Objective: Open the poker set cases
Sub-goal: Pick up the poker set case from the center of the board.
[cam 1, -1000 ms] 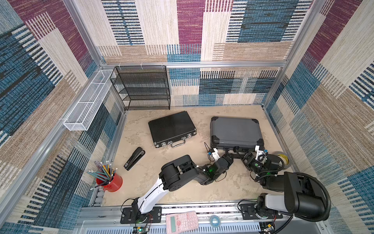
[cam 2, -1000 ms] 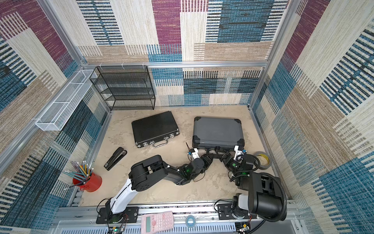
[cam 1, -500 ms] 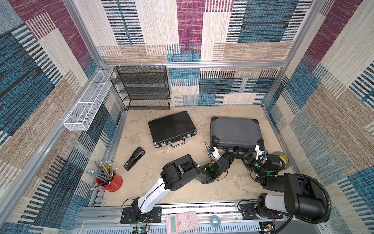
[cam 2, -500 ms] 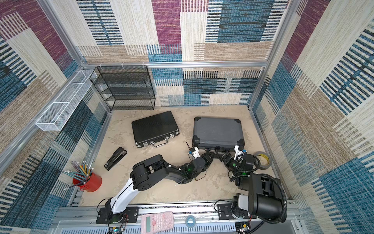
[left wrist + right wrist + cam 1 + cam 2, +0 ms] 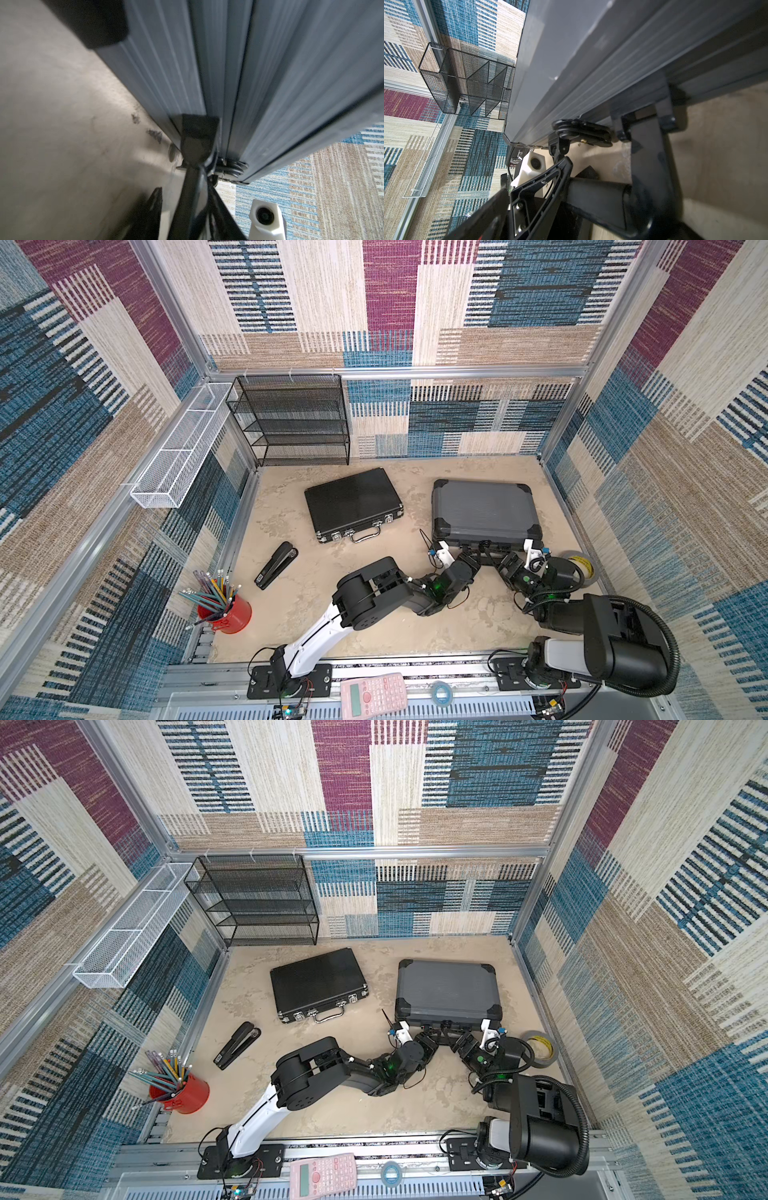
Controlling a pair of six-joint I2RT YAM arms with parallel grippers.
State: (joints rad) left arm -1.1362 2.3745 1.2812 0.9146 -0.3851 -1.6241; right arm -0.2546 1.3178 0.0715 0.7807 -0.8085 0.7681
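The grey case [image 5: 484, 510], bulky, finely ribbed and capped with black corner pieces, lies flat and closed on the mottled beige counter [image 5: 316, 572] toward the right wall. Both arms crowd its near front wall. The left end effector [image 5: 469, 549] sits against that wall; in the left wrist view one dark fingertip [image 5: 197, 137] rests on the seam between lid and base, and I cannot tell how wide its jaws stand. The right end effector [image 5: 505, 556] has its jaws spread wide along the same wall, with a black hinged fitting [image 5: 581, 133] between them. The slim black case [image 5: 353, 506], ribbed, with silver latches and a thin wire handle, lies closed and apart to the left, turned at a slight angle. A black stapler [image 5: 276, 560] lies nearer the left wall, a red cup of pencils [image 5: 226, 614] further left and nearer me. A roll of tape [image 5: 582, 568] sits just beside the right arm. A black mesh shelf [image 5: 291, 423] and a white wire basket [image 5: 178, 448] line the walls.
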